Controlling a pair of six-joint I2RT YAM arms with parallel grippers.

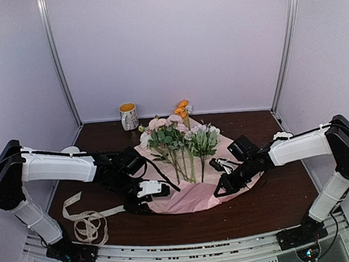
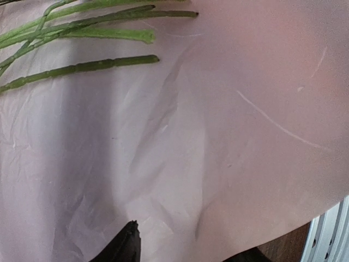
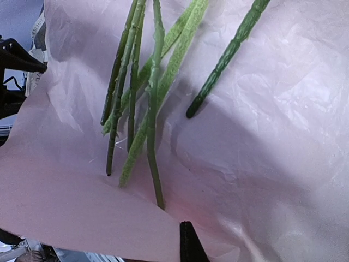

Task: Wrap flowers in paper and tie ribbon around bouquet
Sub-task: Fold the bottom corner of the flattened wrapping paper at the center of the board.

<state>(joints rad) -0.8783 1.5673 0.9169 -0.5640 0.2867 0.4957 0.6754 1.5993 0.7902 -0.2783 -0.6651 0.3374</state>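
Flowers: the flowers (image 1: pixel 178 140) are laid loose on the paper (image 1: pixel 191 197), with blooms toward the back and stems toward the near edge.
Paper: it is spread mostly flat on the table (image 1: pixel 275 202) and is not yet rolled into a cone.
Right gripper: the right gripper (image 1: pixel 221 187) is closed. The paper's near right edge appears to be pinched and raised toward the stems.
Left gripper: the left gripper (image 1: pixel 142 200) is set at the paper's near left edge. It is half open and holds nothing.
Ribbon: the ribbon (image 1: pixel 88 221) is left in loose loops at the near left, apart from the paper.
Progress: the task is judged to be early. Wrapping is barely begun and tying is not yet done.
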